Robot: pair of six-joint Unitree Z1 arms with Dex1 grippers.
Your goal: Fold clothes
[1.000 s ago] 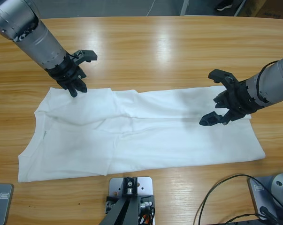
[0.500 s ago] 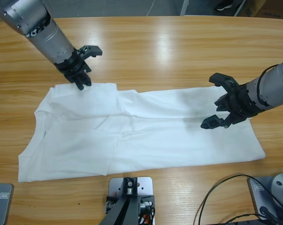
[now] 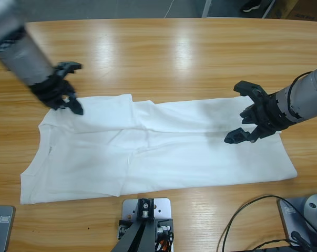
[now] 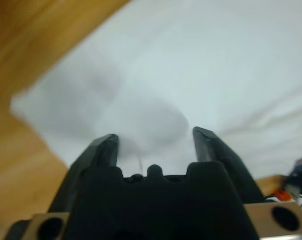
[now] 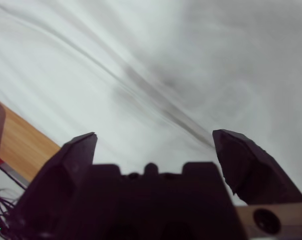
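Observation:
The clothes are one white T-shirt [image 3: 163, 142] spread flat along the wooden table, with creases running across its middle. My left gripper [image 3: 77, 88] stands open at the shirt's far left corner. In the left wrist view the left gripper [image 4: 153, 137] has white cloth [image 4: 191, 60] under the gap between its jaws and nothing pinched. My right gripper [image 3: 234, 112] is open wide over the shirt's right part. The right wrist view shows the right gripper [image 5: 153, 137] spread above wrinkled fabric [image 5: 140, 60], holding nothing.
Bare wooden table [image 3: 174, 52] stretches behind the shirt to the far edge. A strip of wood runs in front of the shirt. Black cables [image 3: 242, 220] loop at the near right corner.
My left gripper has swung left along the shirt's far edge, out to the left corner. The right gripper has stayed almost still, open over the shirt.

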